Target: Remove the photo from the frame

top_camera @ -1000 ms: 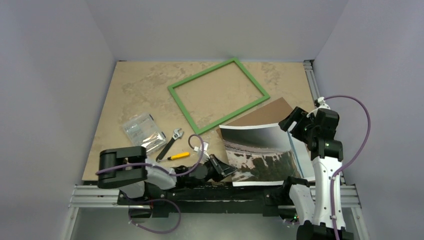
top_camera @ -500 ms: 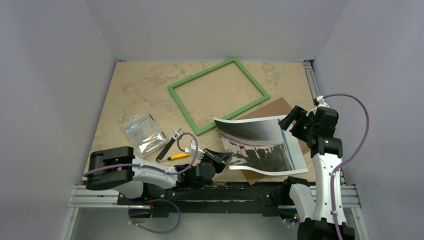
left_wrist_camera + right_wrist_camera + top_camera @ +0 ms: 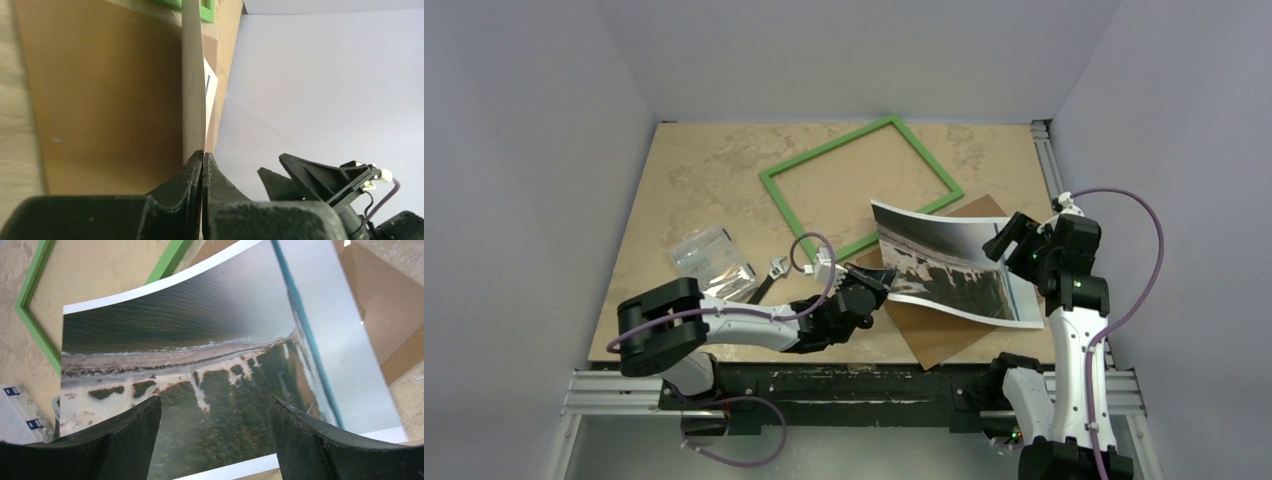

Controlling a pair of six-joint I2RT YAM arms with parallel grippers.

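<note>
Left claw [image 3: 202, 159] pinched shut on the photo [image 3: 954, 262] corner — the print's far corner overlaps the green frame [image 3: 828, 149]; right claw [image 3: 214, 407] spread wide above the print.

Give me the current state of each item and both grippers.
Thin green rectangular frame: empty, flat on the table.
Glossy grey shoreline photo: out of frame, bowed, left edge pinched.
Plain brown backing board: flat, partly under the photo.
Left gripper: shut on the photo.
Right gripper: open above the photo.
</note>
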